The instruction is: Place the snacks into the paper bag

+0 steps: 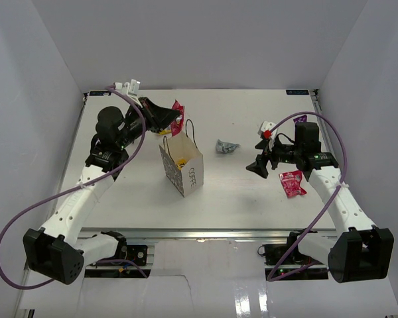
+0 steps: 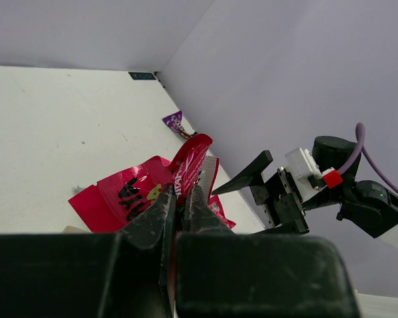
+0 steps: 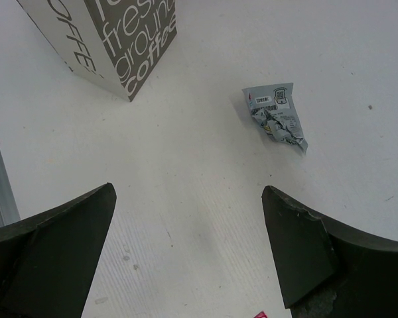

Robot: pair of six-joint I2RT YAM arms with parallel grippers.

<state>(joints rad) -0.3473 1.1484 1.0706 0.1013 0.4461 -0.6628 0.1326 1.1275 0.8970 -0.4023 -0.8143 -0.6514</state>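
- White counter (image 1: 239,192), walled in pale grey, carries a small white paper bag (image 1: 188,175) with grey "COFFEE" lettering, upright with its mouth open.
- Left pincer (image 1: 166,120) is clenched on a glossy red-pink pouch (image 2: 191,161), held off the counter; the bag's mouth lies close below its tips, slightly aside.
- The pouch should be centred over the mouth, lowered past the rim, then let go.
- Right pincer (image 3: 189,225) stands released and empty, with a crumpled silver-grey foil packet (image 3: 276,117) on the counter ahead of it.

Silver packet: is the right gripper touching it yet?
Apart. In the right wrist view, the silver packet lies well ahead of the open right gripper, with a clear gap between it and both jaws.
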